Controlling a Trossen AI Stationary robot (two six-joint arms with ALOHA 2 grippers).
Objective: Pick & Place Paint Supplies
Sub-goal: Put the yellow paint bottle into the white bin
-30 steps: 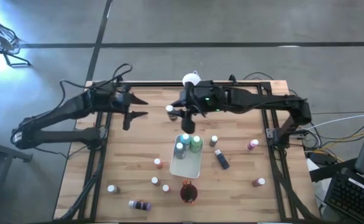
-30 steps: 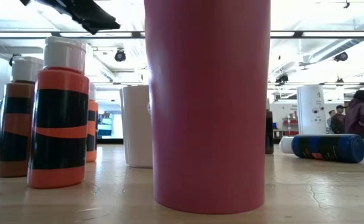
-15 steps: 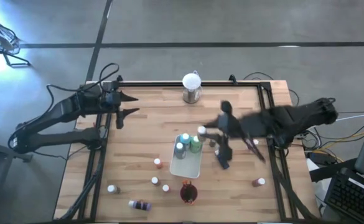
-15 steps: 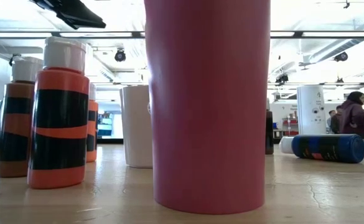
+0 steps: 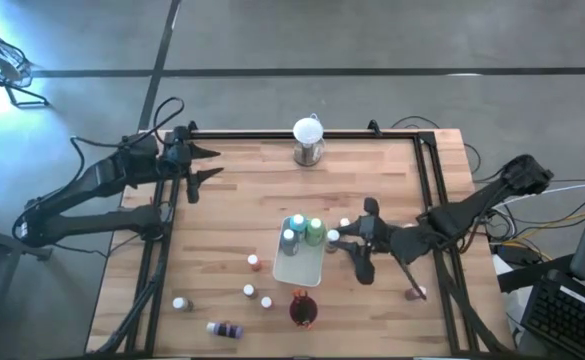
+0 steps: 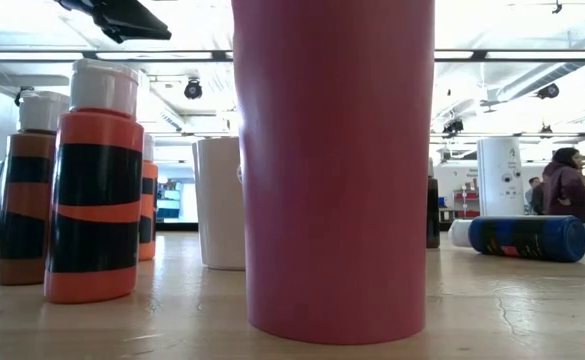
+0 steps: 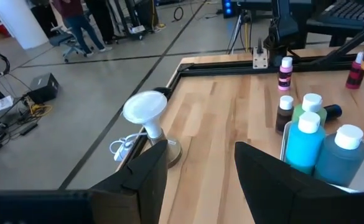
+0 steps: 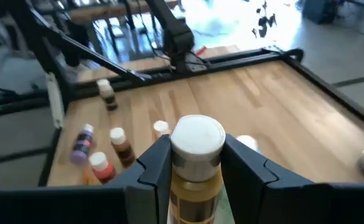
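My right gripper [image 5: 338,238] hangs just right of the white tray [image 5: 300,268] and is shut on a yellow-brown paint bottle with a white cap [image 8: 197,138]. Teal and green bottles [image 5: 304,230] stand in the tray's far end. More small bottles stand on the wood left of the tray [image 5: 255,262], and a purple one lies near the front edge [image 5: 225,328]. A dark blue bottle [image 6: 527,238] lies on its side. My left gripper [image 5: 198,166] is open and empty at the table's far left; its fingers [image 7: 145,180] frame bare wood. My right gripper pinches the bottle between its two fingers [image 8: 160,163], on the cap, just above the body. The fingers come nearly level from the table's right side. The bottle stands upright in the hold, cap up, clear of the table.
A dark red cup [image 5: 303,310] stands near the front edge below the tray and fills the low view [image 6: 332,170]. A white globe on a metal base [image 5: 308,138] sits at the far edge. More bottles stand near the right edge [image 5: 417,292]. People move in the room behind.
My right gripper has swung from beside the globe toward the table's near and right side and come lower, carrying the bottle to just right of the tray. My left gripper has drawn back a little toward the far left corner.
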